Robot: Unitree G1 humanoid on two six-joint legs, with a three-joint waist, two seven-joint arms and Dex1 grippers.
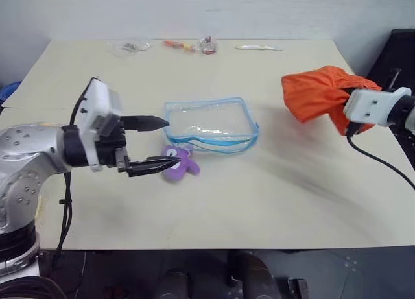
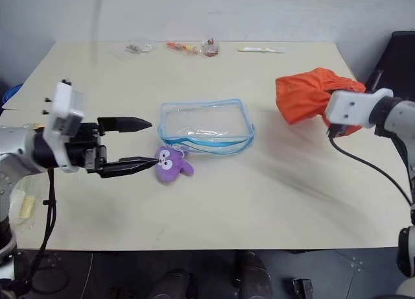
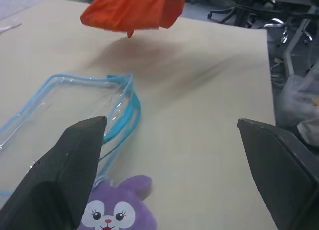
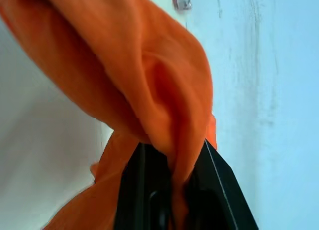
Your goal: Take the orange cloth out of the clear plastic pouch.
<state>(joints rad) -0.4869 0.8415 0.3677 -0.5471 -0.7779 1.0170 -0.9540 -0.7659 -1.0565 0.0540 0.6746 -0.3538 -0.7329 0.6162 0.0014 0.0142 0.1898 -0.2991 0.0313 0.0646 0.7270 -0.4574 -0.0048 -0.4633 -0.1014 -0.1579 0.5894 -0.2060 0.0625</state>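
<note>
A pale beige table (image 1: 272,202) stands against a plain light wall (image 1: 194,10). Dark floor (image 1: 350,273) lies near. Office chairs (image 3: 249,13) stand off to the right.

My left gripper (image 3: 169,165) spread wide over the table (image 3: 209,105), pouch (image 3: 75,110) flat beside one finger (image 3: 70,175), purple bunny (image 3: 117,210) touching its edge, cloth (image 3: 129,10) hanging beyond.

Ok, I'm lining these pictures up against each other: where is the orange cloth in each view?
Left eye: orange cloth at upper right, off the table, on the right gripper.
Right eye: same, upper right.
Left wrist: hanging at the top edge, beyond the pouch.
Right wrist: across most of the frame, pinched between the black fingers.
Shared landmark: the pouch's blue edging, except in the right wrist view.
</note>
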